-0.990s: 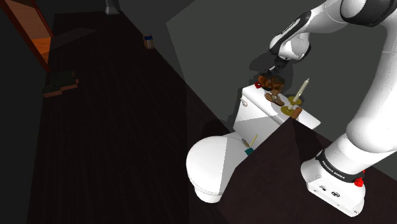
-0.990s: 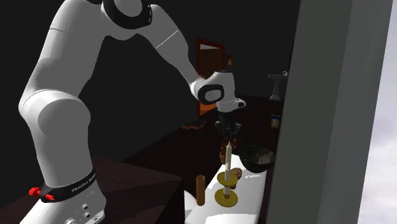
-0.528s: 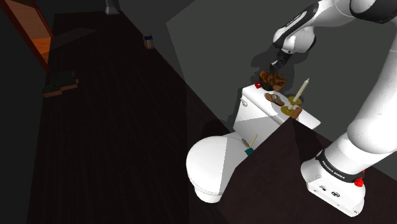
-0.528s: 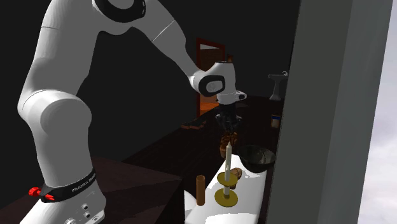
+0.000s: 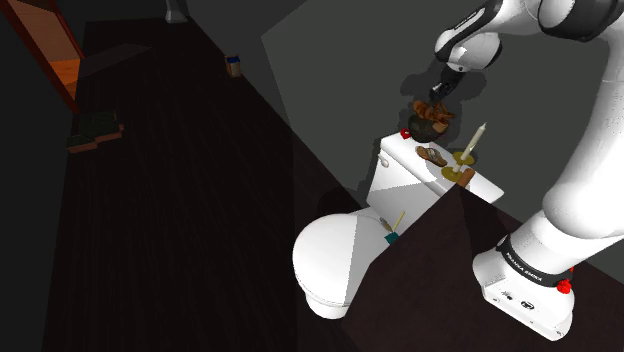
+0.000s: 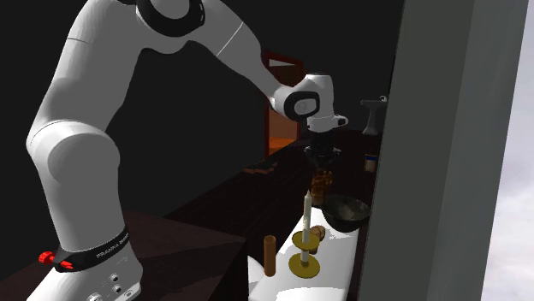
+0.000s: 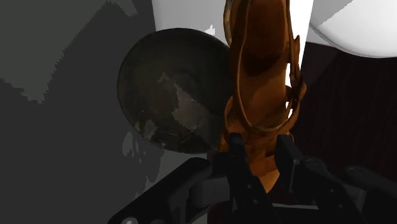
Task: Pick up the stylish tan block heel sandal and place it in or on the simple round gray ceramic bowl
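**Sandal in the air, close to the bowl**

Shoulder view: the gripper (image 5: 438, 98) hangs above the white toilet tank (image 5: 400, 175). The tan sandal (image 5: 430, 111) is under it, lifted clear of the tank lid. The dark bowl (image 5: 438, 128) stands on the lid just below the sandal. A candle (image 5: 479, 139) in its holder stands near, on the same lid.

Second exterior view: the sandal (image 6: 322, 184) hangs from the gripper (image 6: 321, 162) between the candle (image 6: 305, 212) and the bowl (image 6: 347, 212). It seems to be over the bowl's rim more than over its middle.

Wrist view: the jaws of the gripper (image 7: 264, 153) pinch the sandal (image 7: 261, 83) at one end, so that its long body points away from the hand. The sandal is a glossy orange-brown, with thin straps along its side. The bowl (image 7: 175, 89) is round, dark grey and mottled inside; it lies beside the sandal, which covers a part of its rim.

I judge that the carrying is nearly done. To do the step well, shift the hand sideways until the sandal is over the bowl's middle, then lower it. Spread the jaws only when the sandal is low. Keep away from the candle, which could tip.
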